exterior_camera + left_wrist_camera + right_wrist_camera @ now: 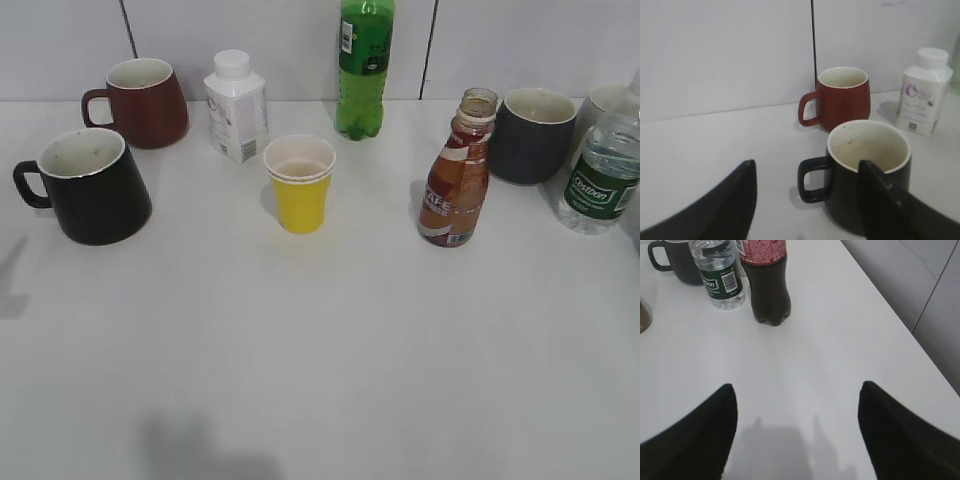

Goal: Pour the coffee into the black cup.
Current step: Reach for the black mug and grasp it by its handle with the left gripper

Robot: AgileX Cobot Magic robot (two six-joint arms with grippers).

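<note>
A plain white table [330, 340] carries a glossy black mug [90, 190], maroon mug [145, 100], white carton bottle [236, 108], yellow paper cup [299, 185], green soda bottle [364, 70], uncapped coffee bottle [458, 185], dark grey mug [530, 135], clear water bottle [600, 175] and dark cola bottle [767, 285].

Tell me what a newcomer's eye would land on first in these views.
Probably the bright yellow paper cup standing alone mid-table, and the tall green soda bottle behind it at the wall. Next, the curvy clear coffee bottle with the orange-red label, uncapped, right of centre, and the glossy black mug with white interior at far left, just ahead of the open left gripper.
</note>
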